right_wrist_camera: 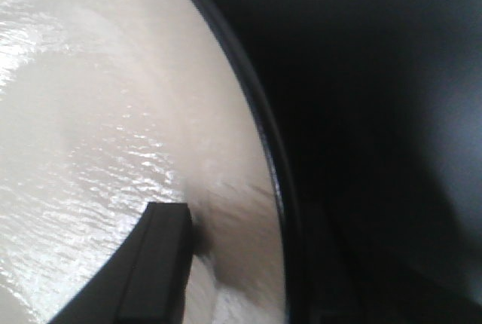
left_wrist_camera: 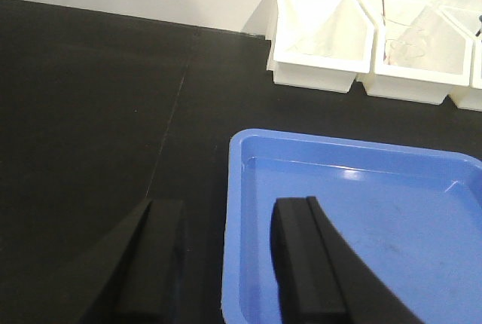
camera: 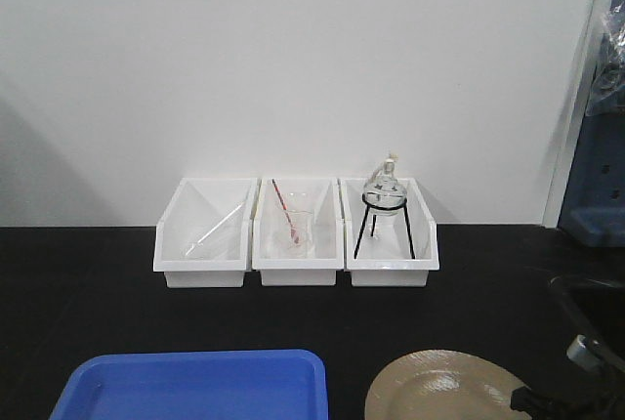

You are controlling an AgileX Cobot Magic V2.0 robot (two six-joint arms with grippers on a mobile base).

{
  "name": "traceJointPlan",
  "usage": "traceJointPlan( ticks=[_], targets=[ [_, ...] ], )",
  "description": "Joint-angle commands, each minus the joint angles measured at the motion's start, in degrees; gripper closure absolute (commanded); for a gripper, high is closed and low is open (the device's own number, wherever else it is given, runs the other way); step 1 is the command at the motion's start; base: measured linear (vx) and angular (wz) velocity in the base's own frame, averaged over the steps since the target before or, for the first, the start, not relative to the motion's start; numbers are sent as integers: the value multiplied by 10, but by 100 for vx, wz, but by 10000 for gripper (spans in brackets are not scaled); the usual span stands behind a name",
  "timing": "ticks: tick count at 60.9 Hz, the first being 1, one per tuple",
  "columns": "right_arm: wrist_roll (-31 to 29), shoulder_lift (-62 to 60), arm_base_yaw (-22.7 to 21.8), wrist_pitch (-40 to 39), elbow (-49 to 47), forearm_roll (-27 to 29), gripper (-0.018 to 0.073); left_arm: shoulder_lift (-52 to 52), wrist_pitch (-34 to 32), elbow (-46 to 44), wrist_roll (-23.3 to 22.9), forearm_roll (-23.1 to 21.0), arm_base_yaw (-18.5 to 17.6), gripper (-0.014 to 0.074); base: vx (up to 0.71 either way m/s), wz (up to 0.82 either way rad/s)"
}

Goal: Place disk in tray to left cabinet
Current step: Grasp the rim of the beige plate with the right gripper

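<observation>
A black tabletop runs back to a plain white wall. The blue tray sits at the near edge, with three white bins beyond it against the wall. The disk lies flat just right of the tray, not touching it.

The left gripper is about half open and empty. It hangs well above the table, pointing forward.

The right gripper is at the disk's far side from the tray. Only one finger shows, lying over the glossy face inside the black rim. Its mate is hidden, so the grip cannot be judged. Both tray and disk are cut off at the frame's bottom.
</observation>
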Motion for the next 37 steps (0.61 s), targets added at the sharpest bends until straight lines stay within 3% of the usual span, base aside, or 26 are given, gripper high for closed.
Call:
traceJointPlan(
  ticks=[1,37],
  targets=[
    [-17,-38,-1,-9,-14,-15,574,9,-48,-20,-1,-2,1,188,0,0],
    [-49,-187,-1,16,-22,-2,566,9,-48,-20,-1,-2,1,188,0,0]
  ],
)
